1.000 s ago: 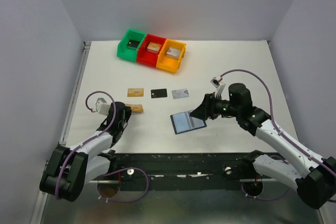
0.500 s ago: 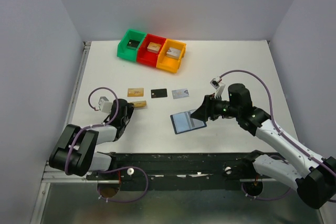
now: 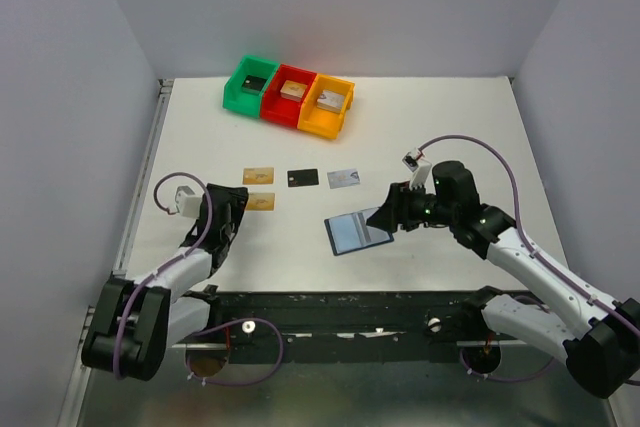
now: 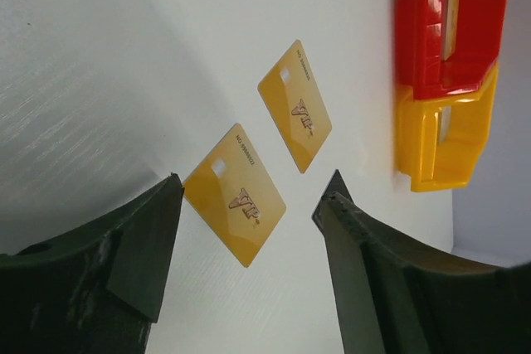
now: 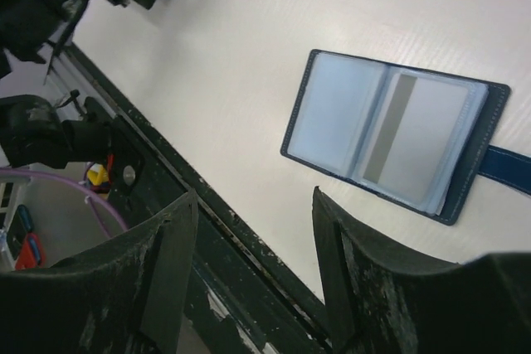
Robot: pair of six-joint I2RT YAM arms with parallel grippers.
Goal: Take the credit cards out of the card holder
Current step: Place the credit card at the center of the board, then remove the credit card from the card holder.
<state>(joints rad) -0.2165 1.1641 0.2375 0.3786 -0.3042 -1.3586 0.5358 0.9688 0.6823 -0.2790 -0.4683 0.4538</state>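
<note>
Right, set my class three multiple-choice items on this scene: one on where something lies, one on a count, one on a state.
1. Where is the black card?
A) in the row, between a gold card and the pale grey card
B) at the row's left end
C) alone by the arms' bases

2. How many gold cards lie on the table?
A) one
B) two
C) three

3. How is the card holder?
A) folded shut
B) lying open
C) standing on edge

Key:
1 A: the top view shows it in the middle of the row.
2 B: one is in the row, and a second lies just nearer the arms.
3 B: the right wrist view shows both pocket pages facing up.
</note>
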